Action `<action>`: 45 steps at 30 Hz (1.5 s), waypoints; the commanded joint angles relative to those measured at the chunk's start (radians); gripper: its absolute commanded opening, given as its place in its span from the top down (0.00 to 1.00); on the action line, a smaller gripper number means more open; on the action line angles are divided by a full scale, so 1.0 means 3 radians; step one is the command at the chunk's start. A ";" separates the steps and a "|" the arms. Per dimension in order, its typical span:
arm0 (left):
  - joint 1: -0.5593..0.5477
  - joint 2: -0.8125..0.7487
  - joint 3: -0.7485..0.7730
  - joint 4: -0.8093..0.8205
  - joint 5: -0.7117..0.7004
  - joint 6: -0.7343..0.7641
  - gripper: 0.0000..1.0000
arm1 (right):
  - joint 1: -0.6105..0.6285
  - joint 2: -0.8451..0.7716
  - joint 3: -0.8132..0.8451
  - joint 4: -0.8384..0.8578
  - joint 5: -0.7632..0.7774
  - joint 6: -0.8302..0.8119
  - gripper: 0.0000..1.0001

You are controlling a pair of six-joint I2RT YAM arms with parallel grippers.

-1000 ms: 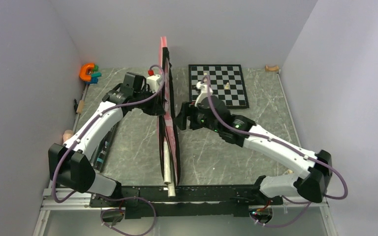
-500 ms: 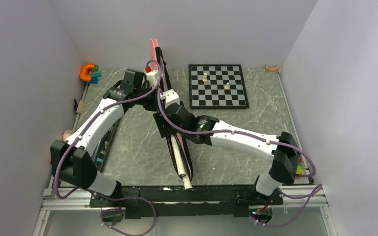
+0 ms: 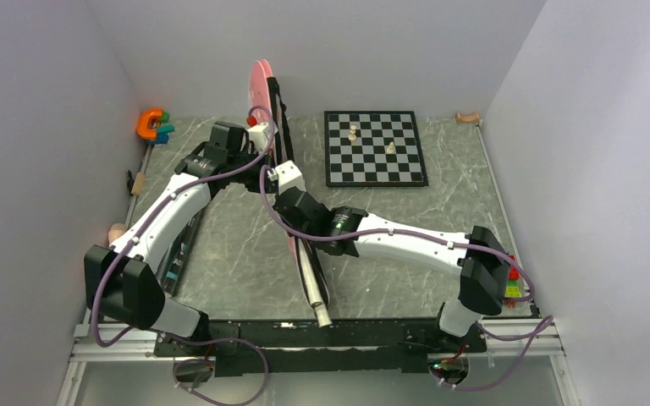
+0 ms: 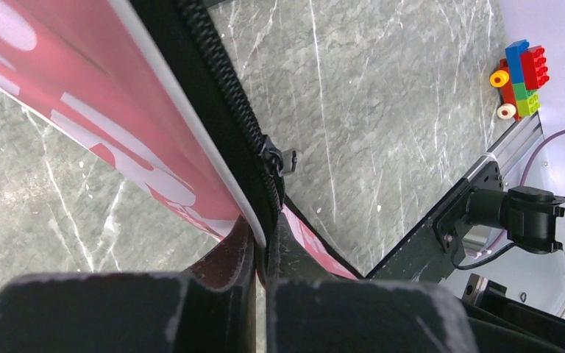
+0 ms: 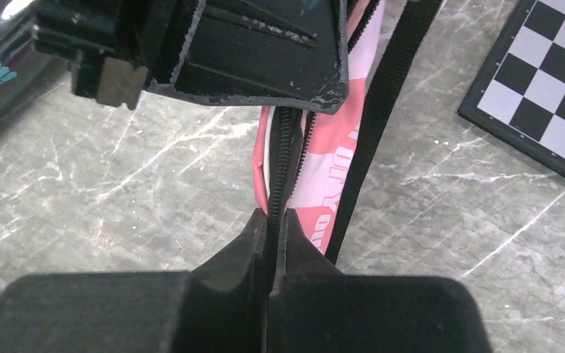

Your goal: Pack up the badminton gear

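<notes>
The long pink bag (image 3: 260, 83) stands on edge down the middle of the table, its top end leaning left. A white racket handle (image 3: 315, 292) pokes out of its near end. My left gripper (image 4: 265, 246) is shut on the bag's black zipper edge (image 4: 221, 81), just below the zipper pull (image 4: 276, 160). My right gripper (image 5: 272, 217) is shut on the zipper edge of the bag (image 5: 324, 191) lower down, beside the black strap (image 5: 371, 125). In the top view both grippers, left (image 3: 264, 172) and right (image 3: 292, 211), meet at the bag's middle. The long black tube (image 3: 184, 247) lies under my left arm.
A chessboard (image 3: 375, 148) with pale pieces lies at the back right. An orange C-shaped toy (image 3: 148, 124) sits in the back left corner. A small toy of coloured bricks (image 4: 521, 79) stands by the right arm's base. The side walls stand close on both sides.
My right arm swung left from beside the bag and its gripper closed on the zipper edge. The bag's top tipped left and the handle end shifted right. The left gripper kept its hold.
</notes>
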State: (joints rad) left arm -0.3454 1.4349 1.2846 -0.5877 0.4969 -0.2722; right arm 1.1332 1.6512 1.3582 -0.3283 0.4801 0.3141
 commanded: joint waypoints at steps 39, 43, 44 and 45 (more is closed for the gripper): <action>0.0425 -0.0844 0.0105 -0.1300 0.0879 0.5456 0.19 | 0.0455 -0.1258 -0.1569 0.1584 0.1043 -0.2300 1.00; 0.0425 -0.0791 0.0217 -0.1277 0.0898 0.5519 0.18 | 0.0493 -0.1260 -0.1614 0.1696 0.1161 -0.2474 1.00; 0.0427 -0.0790 0.0221 -0.1298 0.0928 0.5574 0.18 | 0.0502 -0.1258 -0.1625 0.1713 0.1187 -0.2495 1.00; 0.0425 -0.0781 0.0218 -0.1365 0.0965 0.5670 0.18 | 0.0511 -0.1256 -0.1628 0.1717 0.1203 -0.2509 1.00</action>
State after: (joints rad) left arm -0.2192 1.2015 1.3106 -0.9771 0.7132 1.2995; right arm 1.2732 1.3220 0.8558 0.0105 0.7479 -0.3687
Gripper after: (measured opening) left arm 0.816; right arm 0.044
